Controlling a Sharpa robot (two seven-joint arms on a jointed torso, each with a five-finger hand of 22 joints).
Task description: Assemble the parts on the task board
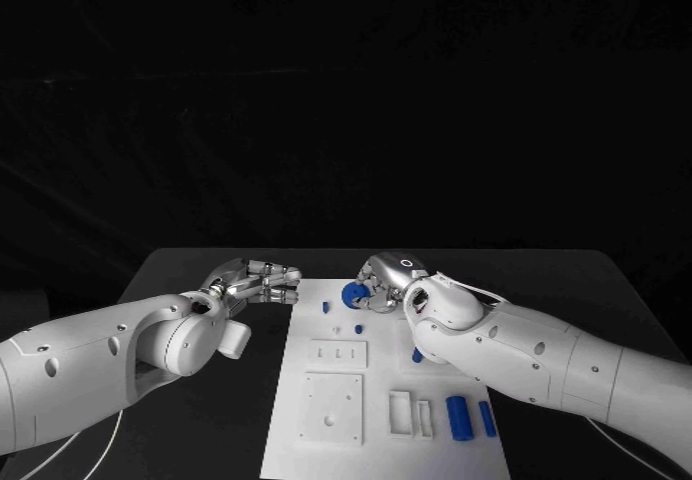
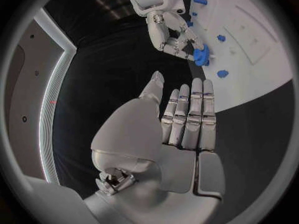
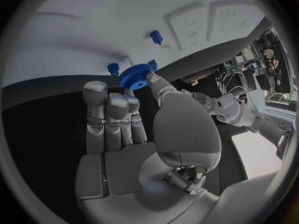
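Observation:
The white task board (image 1: 378, 440) lies in the middle of the black table. My right hand (image 1: 387, 287) hovers over the middle of the board's far part and pinches a blue gear (image 1: 351, 292) between thumb and fingers; the gear (image 3: 137, 75) also appears in the right wrist view and, as a gear (image 2: 201, 55) in the right hand (image 2: 167, 35), in the left wrist view. My left hand (image 1: 257, 281) is off the board's far left edge, over the table, holding nothing; its fingers (image 2: 190, 117) are stretched out. Two small blue pegs (image 1: 329, 307) (image 1: 358, 327) stand on the board near the gear.
Two blue cylinders (image 1: 459, 416) (image 1: 488, 418) lie on the board's near right part, beside white slotted blocks (image 1: 400, 412). Another blue piece (image 1: 417, 355) shows under my right forearm. White raised plates (image 1: 333, 405) (image 1: 335, 353) sit on the board's left half.

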